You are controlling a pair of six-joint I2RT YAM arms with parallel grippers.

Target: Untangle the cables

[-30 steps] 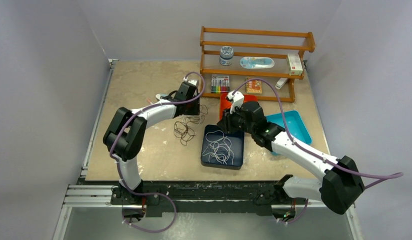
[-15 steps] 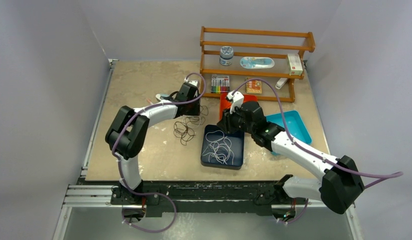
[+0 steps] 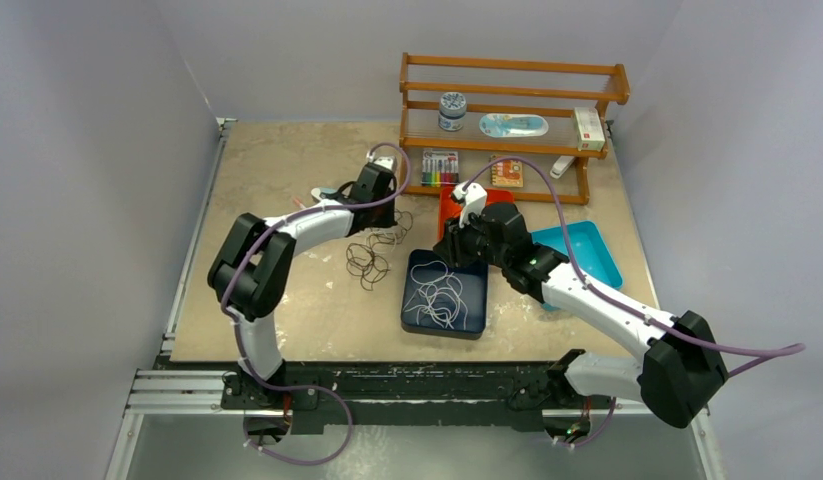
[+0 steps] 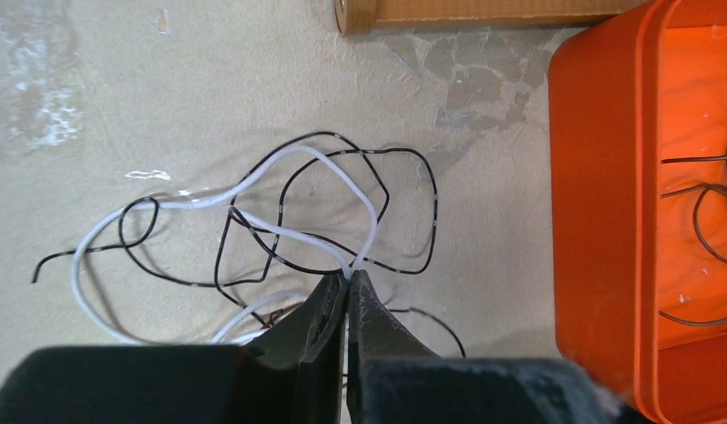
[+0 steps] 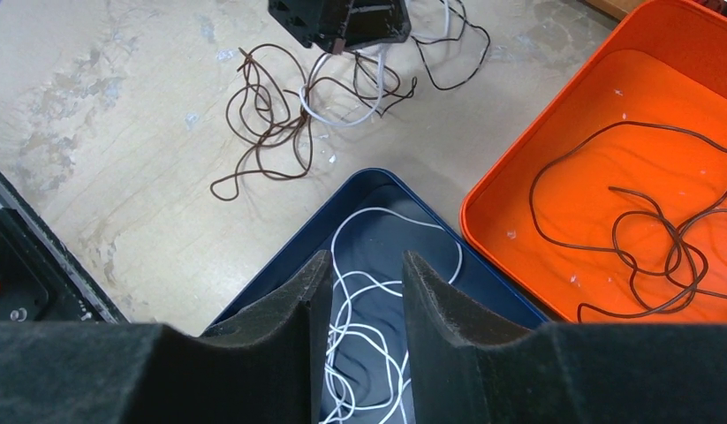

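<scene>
**A:** Where does the overhead view sit?

**B:** High on the near side. It looks down and forward over the whole table (image 3: 287, 180), as far as the wooden shelf (image 3: 512, 68) at the far edge.

**A:** And the wrist views?

**B:** The left wrist view looks down from very near the table, past the left pincer (image 4: 349, 276) at the white cable (image 4: 200, 201). The right wrist view sits higher and tilted, over the right pincer (image 5: 366, 261).

**A:** Do they overlap?

**B:** Both wrist views catch the orange tray (image 4: 598, 177). The right one also sees the left pincer.
</scene>
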